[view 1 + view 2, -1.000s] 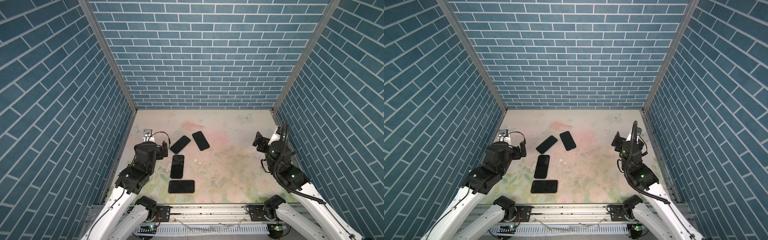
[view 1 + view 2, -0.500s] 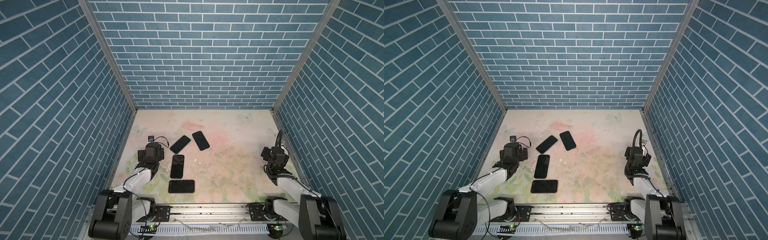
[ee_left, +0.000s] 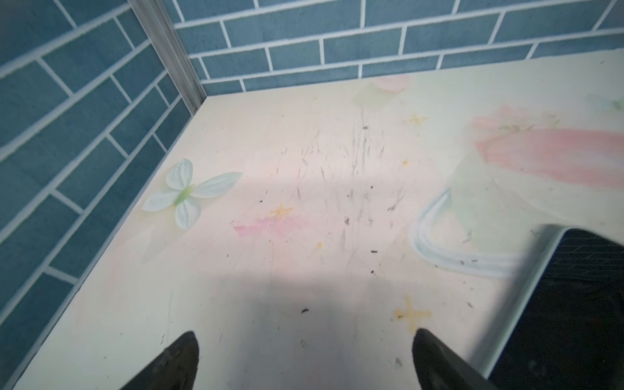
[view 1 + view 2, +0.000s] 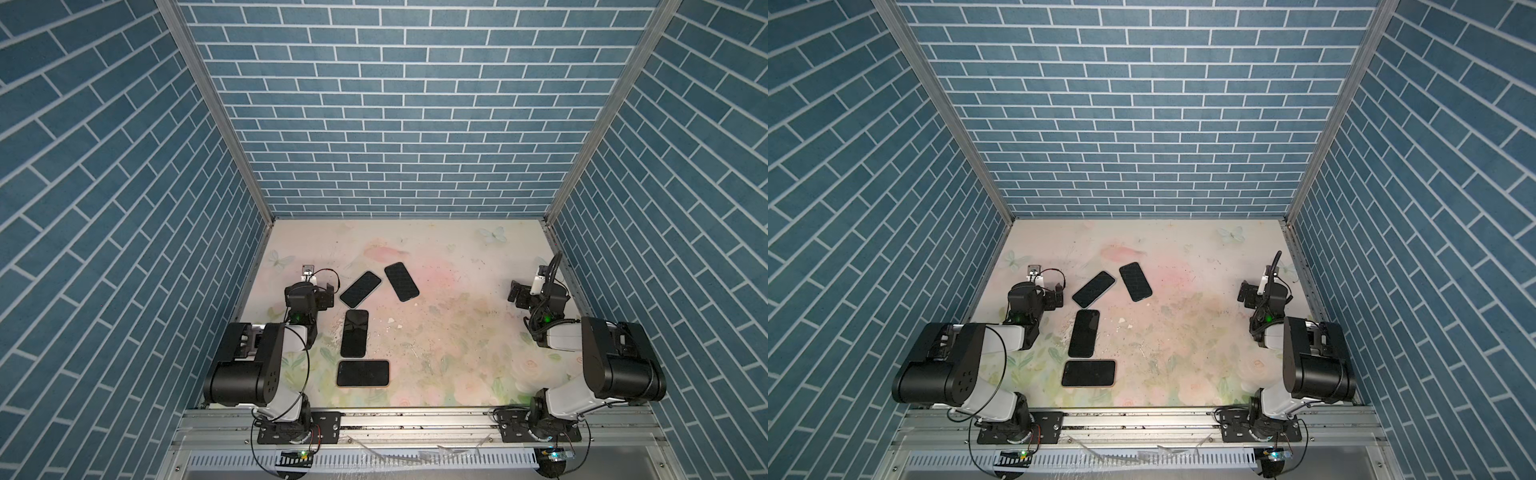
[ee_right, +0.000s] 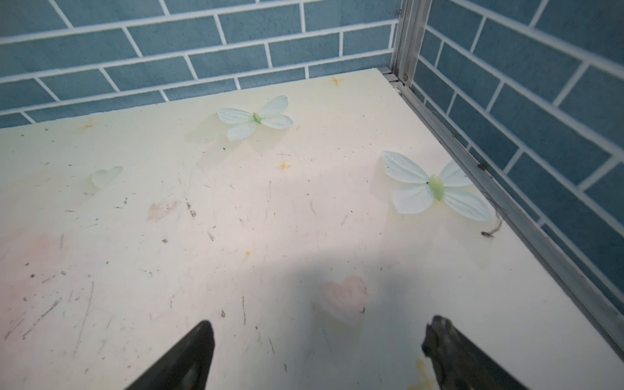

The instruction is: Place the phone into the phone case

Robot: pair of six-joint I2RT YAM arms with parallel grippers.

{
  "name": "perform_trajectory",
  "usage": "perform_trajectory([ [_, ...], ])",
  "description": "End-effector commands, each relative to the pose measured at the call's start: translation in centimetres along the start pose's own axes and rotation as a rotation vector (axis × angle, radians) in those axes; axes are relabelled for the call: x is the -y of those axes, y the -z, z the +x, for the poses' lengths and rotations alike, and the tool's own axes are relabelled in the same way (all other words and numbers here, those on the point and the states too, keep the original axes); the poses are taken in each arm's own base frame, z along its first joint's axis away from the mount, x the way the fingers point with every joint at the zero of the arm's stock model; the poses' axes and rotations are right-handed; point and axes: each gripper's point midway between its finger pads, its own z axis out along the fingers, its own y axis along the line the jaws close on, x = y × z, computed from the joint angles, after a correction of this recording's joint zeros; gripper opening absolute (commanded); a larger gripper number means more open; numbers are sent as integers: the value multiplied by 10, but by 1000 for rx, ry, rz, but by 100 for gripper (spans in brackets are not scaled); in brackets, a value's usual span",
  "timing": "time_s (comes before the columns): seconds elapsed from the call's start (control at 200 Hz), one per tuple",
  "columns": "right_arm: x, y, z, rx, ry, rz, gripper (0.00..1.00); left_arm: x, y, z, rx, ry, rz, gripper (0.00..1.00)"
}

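Left wrist view: left tool (image 3: 304, 337) spread wide, empty, phone (image 3: 567, 320) just beside; right tool (image 5: 322, 324) likewise.

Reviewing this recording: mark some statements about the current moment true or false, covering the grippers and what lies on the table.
1. The left gripper and the right gripper are both open and empty. True.
2. Four dark phone-shaped slabs lie on the table. True.
3. The slabs lie beside the right gripper. False: in both top views they lie left of the middle, near the left gripper, and the right gripper is far off on the right side.
4. One slab is stacked on another. False: each lies flat on the table, with none on top of another.
5. The left wrist view shows part of a slab. True.
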Motion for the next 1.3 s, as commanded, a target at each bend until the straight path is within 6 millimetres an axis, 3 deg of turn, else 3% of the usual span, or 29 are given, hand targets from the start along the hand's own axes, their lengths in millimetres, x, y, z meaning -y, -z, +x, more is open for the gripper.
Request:
perform_trajectory([
  [0.0,-8,0,-7,36,44,-48,99,5,1,-13,54,-1,37,100],
  [1.296,-9,-2,-6,24,60,-37,99,7,0,-12,52,-6,39,100],
])
